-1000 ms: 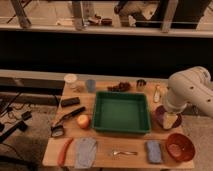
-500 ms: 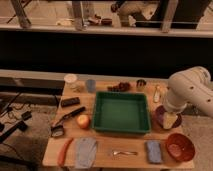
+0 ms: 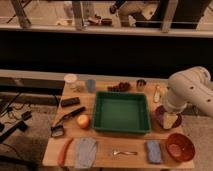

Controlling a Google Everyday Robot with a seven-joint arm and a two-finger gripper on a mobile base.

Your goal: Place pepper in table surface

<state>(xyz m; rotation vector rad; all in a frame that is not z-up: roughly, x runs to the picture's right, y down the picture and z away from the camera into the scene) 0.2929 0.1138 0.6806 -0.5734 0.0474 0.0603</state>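
Observation:
The pepper [image 3: 65, 151], slim and orange-red, lies on the table surface [image 3: 106, 142] at the front left corner, beside a folded grey cloth [image 3: 85, 151]. My white arm [image 3: 190, 92] bulks over the table's right edge, far from the pepper. The gripper itself is hidden behind the arm, somewhere near the dark plate [image 3: 161, 114]. Nothing shows as held.
A green tray [image 3: 121, 97] fills the middle. An apple [image 3: 83, 121], a brush [image 3: 62, 125] and a black block [image 3: 70, 102] lie left of it. A red bowl [image 3: 179, 146], blue sponge [image 3: 154, 151] and fork [image 3: 122, 152] line the front. Cups [image 3: 90, 85], a can [image 3: 141, 84] and a bottle [image 3: 157, 93] stand at the back.

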